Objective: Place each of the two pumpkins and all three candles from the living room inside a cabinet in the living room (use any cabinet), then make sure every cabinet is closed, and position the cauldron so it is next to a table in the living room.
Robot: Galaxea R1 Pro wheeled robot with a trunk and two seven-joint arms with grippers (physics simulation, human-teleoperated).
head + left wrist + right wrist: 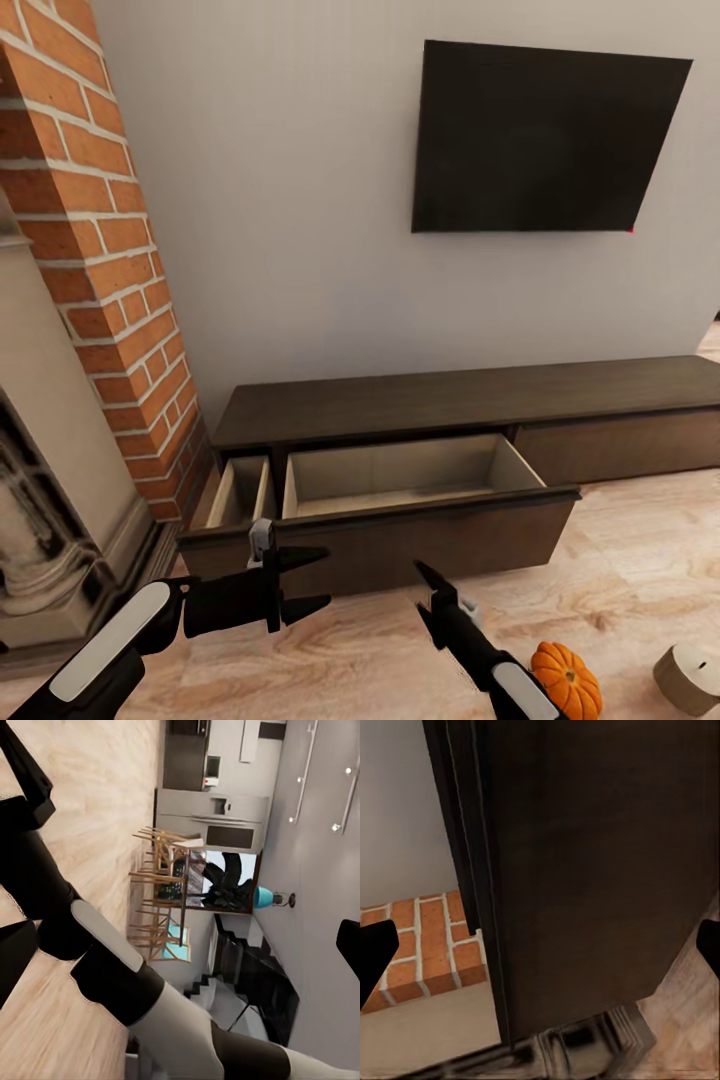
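Grippers first: your left gripper [312, 580] hangs spread and empty before the drawer front, your right gripper [432, 592] likewise parted, holding nothing. Beside your right arm, a pumpkin [566, 680] and a candle [690, 677] sit on the floor [640, 560]. Beyond, the cabinet [470, 400] has its drawer [400, 475] pulled out. A television [540, 140] hangs above.

left arm [105, 645]: glossy black casing, long white rounded panel on the forearm | left gripper [305, 582]: two black tapered fingers, small grey metal bracket on the wrist | right arm [505, 680]: black, white panel near the elbow | right gripper [432, 590]: slim black pointed fingers, grey fitting behind them
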